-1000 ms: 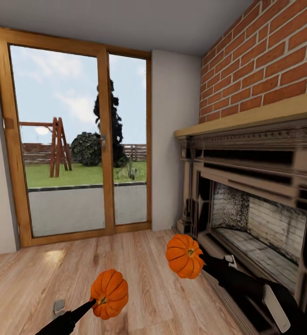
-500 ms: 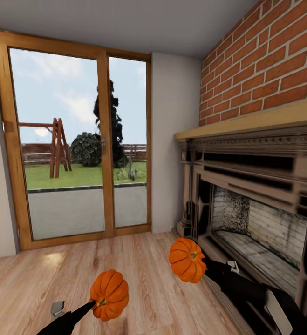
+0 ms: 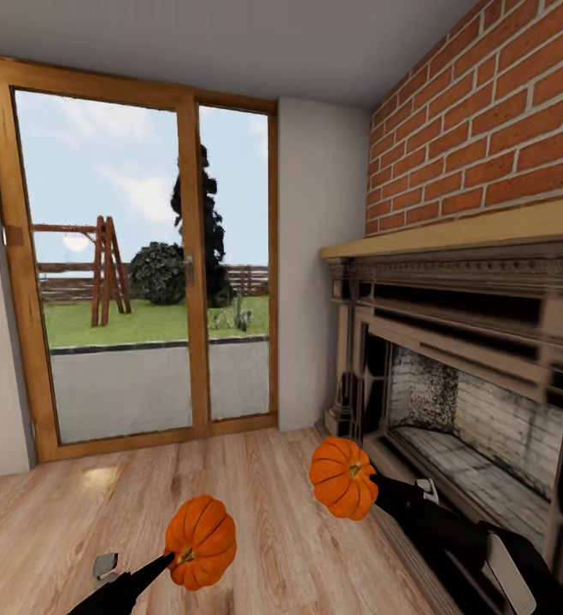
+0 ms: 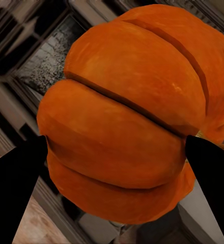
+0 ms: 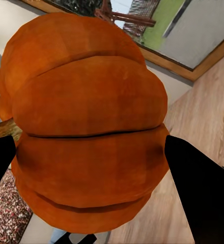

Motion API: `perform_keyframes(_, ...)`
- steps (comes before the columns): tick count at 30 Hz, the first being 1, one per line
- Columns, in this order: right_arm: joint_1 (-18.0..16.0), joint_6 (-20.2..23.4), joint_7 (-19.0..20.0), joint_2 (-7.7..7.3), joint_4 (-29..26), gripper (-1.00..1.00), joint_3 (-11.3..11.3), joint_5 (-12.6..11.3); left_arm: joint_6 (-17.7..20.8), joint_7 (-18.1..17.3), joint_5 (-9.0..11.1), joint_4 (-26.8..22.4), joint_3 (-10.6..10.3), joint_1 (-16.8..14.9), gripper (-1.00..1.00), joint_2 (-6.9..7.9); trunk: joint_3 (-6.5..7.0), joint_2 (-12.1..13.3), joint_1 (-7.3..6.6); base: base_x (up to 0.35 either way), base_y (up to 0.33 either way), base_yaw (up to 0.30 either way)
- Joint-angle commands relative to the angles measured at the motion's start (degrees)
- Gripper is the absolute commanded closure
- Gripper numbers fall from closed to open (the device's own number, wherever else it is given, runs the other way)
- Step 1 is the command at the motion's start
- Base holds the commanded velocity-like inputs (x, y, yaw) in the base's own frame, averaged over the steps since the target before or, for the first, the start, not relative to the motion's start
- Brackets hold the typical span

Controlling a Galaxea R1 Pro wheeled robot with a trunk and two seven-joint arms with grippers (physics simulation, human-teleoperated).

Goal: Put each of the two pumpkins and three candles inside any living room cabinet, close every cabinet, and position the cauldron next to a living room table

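Observation:
Two orange ribbed pumpkins are carried above the plank floor. In the head view, one pumpkin [image 3: 200, 541] hangs low at centre-left with my left gripper [image 3: 178, 555] shut on it. The other pumpkin [image 3: 343, 478] is held further right, beside the fireplace, in my right gripper [image 3: 368, 485], also shut. The left wrist view shows its pumpkin [image 4: 127, 112] squeezed between two black fingers [image 4: 15, 193]. The right wrist view shows the second pumpkin [image 5: 86, 127] likewise clamped by dark fingers [image 5: 198, 193]. Candles, cabinet, table and cauldron are out of view.
An ornate dark stone fireplace [image 3: 469, 376] under a red brick chimney [image 3: 486, 120] fills the right side. Straight ahead stands a wood-framed glass patio door [image 3: 144, 256] onto a garden. Light wood floor [image 3: 76, 521] spreads between them.
The view has shifted slightly, so the camera moved. The right pumpkin sits a little lower and further right in the picture; both grips are unchanged.

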Motion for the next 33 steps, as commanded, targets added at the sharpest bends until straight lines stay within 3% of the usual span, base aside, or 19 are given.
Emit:
perform_keyframes(1,0.0,0.3,0.1,0.02,0.1,1.00,0.0,0.0,0.6,-0.1,0.6,0.0,-0.3,0.0,1.00,0.10,0.02,0.4,-0.24,0.000,0.000,0.000)
perform_keyframes(33,0.0,0.3,0.1,0.46,0.3,1.00,-0.1,0.1,0.6,-2.1,0.7,0.0,-0.3,0.0,1.00,0.94,2.78,13.2,-7.26,0.000,0.000,0.000)
